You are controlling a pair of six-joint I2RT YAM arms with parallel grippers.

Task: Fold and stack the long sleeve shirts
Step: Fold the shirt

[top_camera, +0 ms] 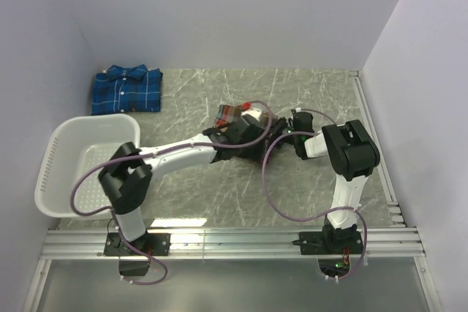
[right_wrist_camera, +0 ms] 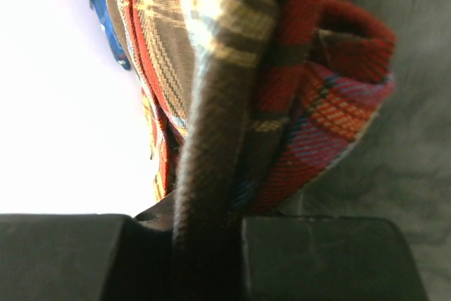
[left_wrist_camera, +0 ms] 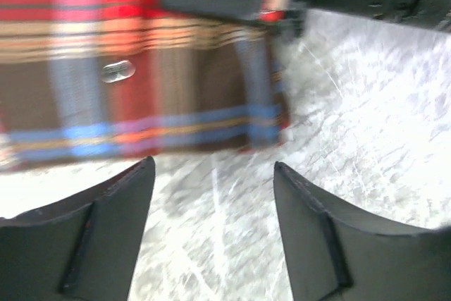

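The red shirt [top_camera: 231, 116] lies folded into a compact packet near the middle of the table, and the blue shirt [top_camera: 126, 91] lies folded at 10 o'clock, well apart from it. I judge that the step in hand is folding the red one.

My right gripper [right_wrist_camera: 204, 227] is closed on a thick roll of its cloth, at the 3 o'clock side. My left gripper [left_wrist_camera: 213, 174] hangs just beside the shirt's edge, with its jaws apart and nothing between them.

To do this well, I would take one corner of that edge with the left jaws, then draw both arms apart so the cloth lies flat before any further fold. The right grip seems to hold several layers, so it may drag the whole packet.

The walls are plain and white. The table [top_camera: 219, 202] is grey, marbled and looks smooth, so I expect cloth to slide easily. A white basket [top_camera: 62, 144] stands at 8 o'clock.
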